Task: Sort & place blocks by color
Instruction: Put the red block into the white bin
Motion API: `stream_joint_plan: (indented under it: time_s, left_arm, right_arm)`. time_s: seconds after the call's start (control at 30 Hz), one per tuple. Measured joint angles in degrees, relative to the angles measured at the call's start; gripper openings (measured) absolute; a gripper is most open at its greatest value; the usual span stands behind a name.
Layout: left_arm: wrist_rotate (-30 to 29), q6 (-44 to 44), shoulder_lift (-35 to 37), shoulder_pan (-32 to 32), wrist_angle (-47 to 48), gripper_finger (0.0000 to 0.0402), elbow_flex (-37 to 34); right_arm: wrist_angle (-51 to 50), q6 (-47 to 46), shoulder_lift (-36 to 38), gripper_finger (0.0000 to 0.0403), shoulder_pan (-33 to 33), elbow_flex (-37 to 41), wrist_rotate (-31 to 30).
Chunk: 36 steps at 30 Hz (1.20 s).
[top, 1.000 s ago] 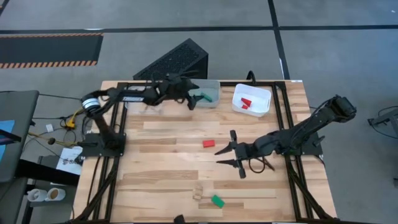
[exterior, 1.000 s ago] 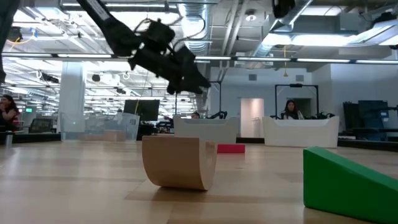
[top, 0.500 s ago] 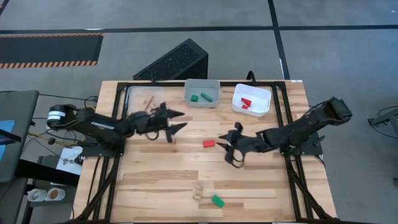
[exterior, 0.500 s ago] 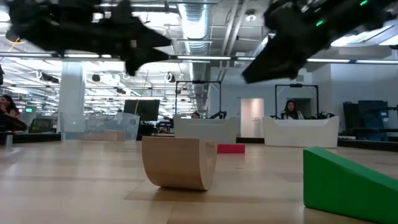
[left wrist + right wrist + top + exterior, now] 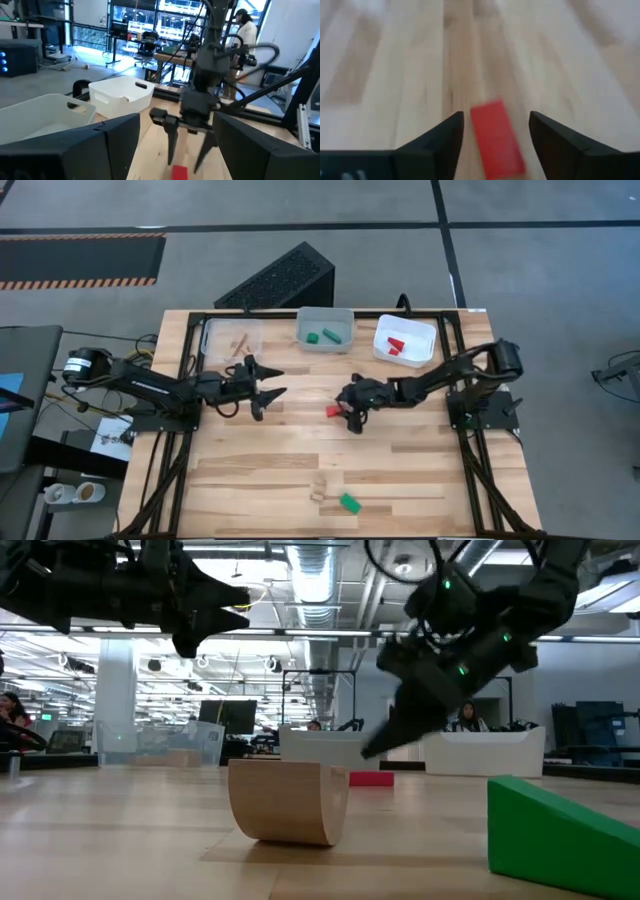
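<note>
A red block point(image 5: 335, 411) lies flat on the table's middle. My right gripper point(image 5: 350, 406) hovers just above it, open, with one finger on either side of the block point(image 5: 495, 137) and not touching it. My left gripper point(image 5: 272, 383) is open in the air left of the middle, facing the right gripper point(image 5: 187, 150). An arched light-wood block point(image 5: 288, 800) rests on its curved side near the near edge, and a green block point(image 5: 560, 830) lies beside it point(image 5: 349, 502).
Three trays stand along the far edge: a clear one point(image 5: 215, 340) with wood pieces, a middle one point(image 5: 303, 332) with green blocks, a white one point(image 5: 425, 345) with red blocks. A black speaker-like box point(image 5: 280, 278) sits beyond the table. People show in the room behind.
My left gripper has swung from over the middle tray toward the near-left and now hangs left of the table's middle. My right gripper has travelled toward the far-left, dropped, and now stands over the red block. No block has moved.
</note>
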State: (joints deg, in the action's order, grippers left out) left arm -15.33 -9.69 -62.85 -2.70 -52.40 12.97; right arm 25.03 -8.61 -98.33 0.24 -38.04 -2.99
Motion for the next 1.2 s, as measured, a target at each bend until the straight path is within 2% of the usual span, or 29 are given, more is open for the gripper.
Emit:
stream_joint_plan:
  time_s: [0.17,0.37,0.5,0.7,0.87,1.03,1.2]
  left_arm:
    - [-0.6,0.0,0.0,0.0,1.2,0.0236,0.0]
    - [-1.3,-0.5,0.0,0.0,1.5,0.0236,0.0]
    - [-1.6,-1.4,0.0,0.0,1.6,0.0236,0.0]
    - [-1.6,-1.5,0.0,0.0,3.1,0.0236,0.0]
    - [-1.6,-1.5,0.0,0.0,3.6,0.0236,0.0]
    - [-1.6,-1.5,0.0,0.0,4.0,0.0236,0.0]
    - [-1.6,-1.6,0.0,0.0,4.2,0.0236,0.0]
  right_arm:
    - [-0.8,2.7,-4.4,0.0278,0.4,0.2,0.1]
    - [-1.5,2.0,-7.3,0.0282,0.0,0.0,-0.4]
    - [-4.0,1.7,-6.6,0.0241,0.4,0.0,-0.8]
    - [-11.7,0.3,-0.7,0.0117,0.4,0.2,0.3]
    - [-23.0,-2.8,9.6,0.0117,-1.4,0.4,0.1]
    - [-33.5,-4.2,21.7,0.0117,-2.4,0.3,-8.1]
    - [-43.7,-9.9,32.5,0.0158,-3.4,0.3,-26.4]
